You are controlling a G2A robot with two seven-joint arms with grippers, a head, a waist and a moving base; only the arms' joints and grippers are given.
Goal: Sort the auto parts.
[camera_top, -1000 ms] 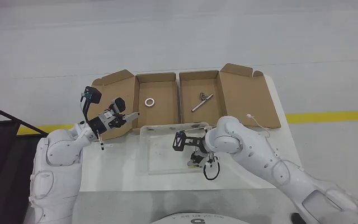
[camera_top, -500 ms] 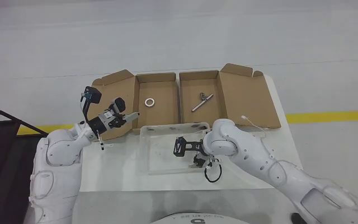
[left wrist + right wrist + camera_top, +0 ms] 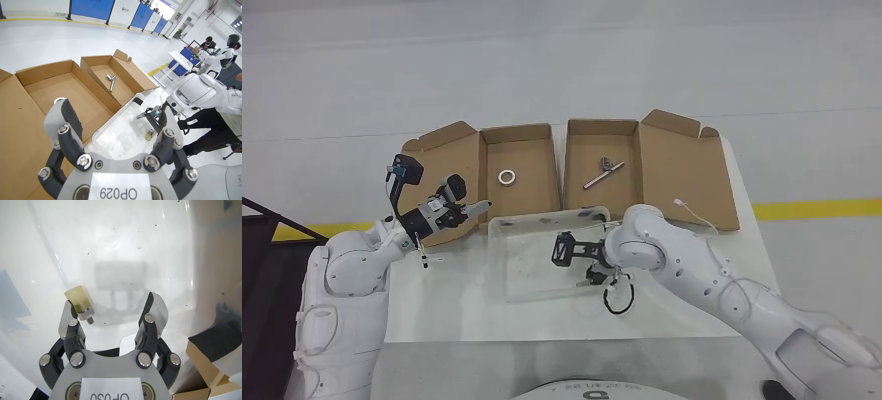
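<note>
Overhead downward, wrists close, tray (image 3: 532, 268) shared

Two boxes stand side by side along the far edge of the table (image 3: 472, 310). A ring (image 3: 507, 177) lies in the left box (image 3: 537, 195), and a metal rod (image 3: 603, 173) lies in the right box (image 3: 587, 150). Just near of the boxes, at mid-table, sits a tray (image 3: 532, 260). A stud (image 3: 81, 305) lies in its right part, just beside one finger of the right gripper (image 3: 109, 299). The left gripper (image 3: 480, 208) hangs left of the tray, over the left box's flap. A cable (image 3: 694, 213) hangs from the right arm's wrist.
</note>
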